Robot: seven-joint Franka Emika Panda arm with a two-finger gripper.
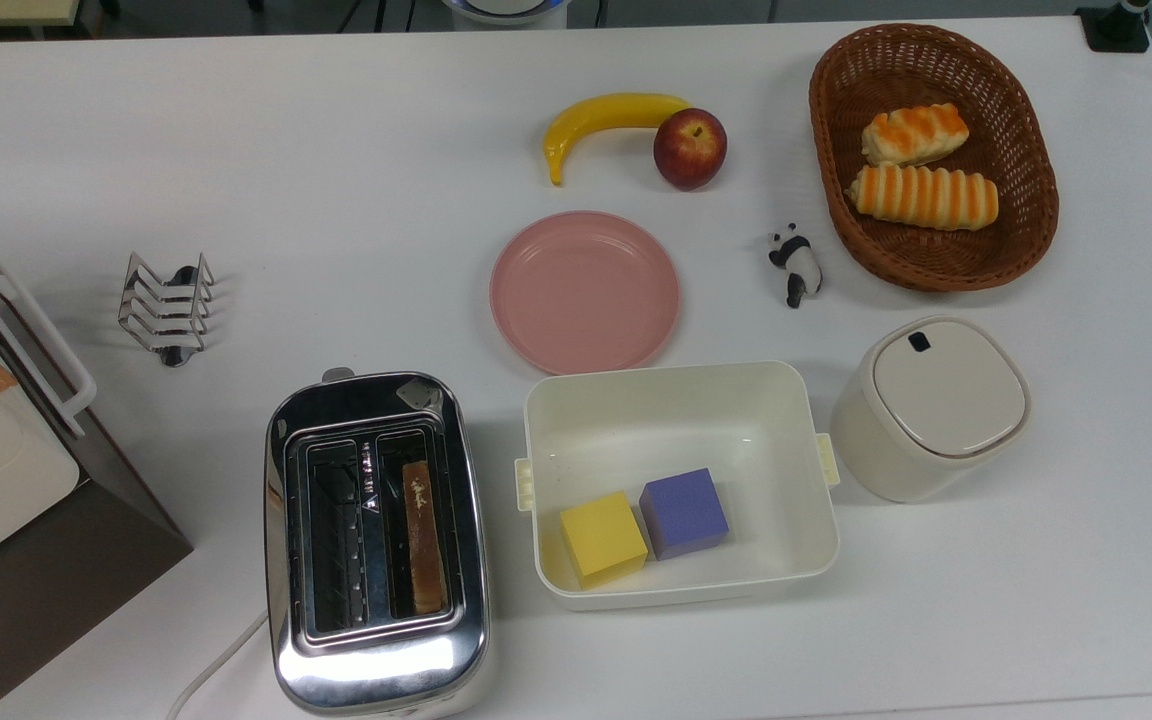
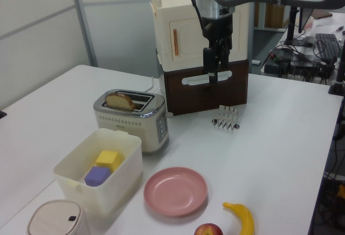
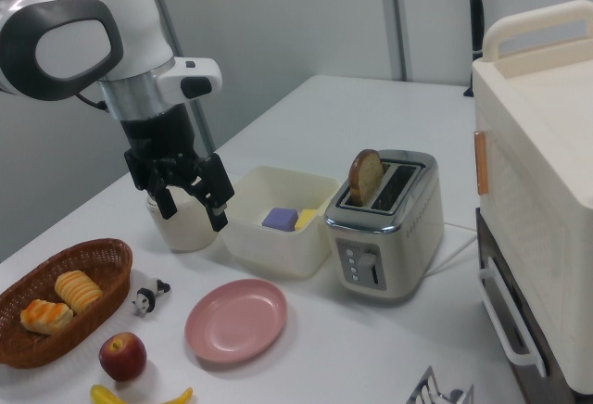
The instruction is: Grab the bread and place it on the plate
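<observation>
Looking down in the top view, I see the bread (image 1: pixel 424 537) only edge-on as a thin brown strip in the toaster (image 1: pixel 376 540), near the table's (image 1: pixel 236 150) front edge; the right view shows its rounded top poking out. My gripper (image 3: pixel 192 206) hangs empty, fingers spread, above the table. The plate (image 1: pixel 584 290) sits mid-table. I can't read the toaster's markings.

Open air above bread (image 3: pixel 366 174), plate (image 1: pixel 584 290).
</observation>
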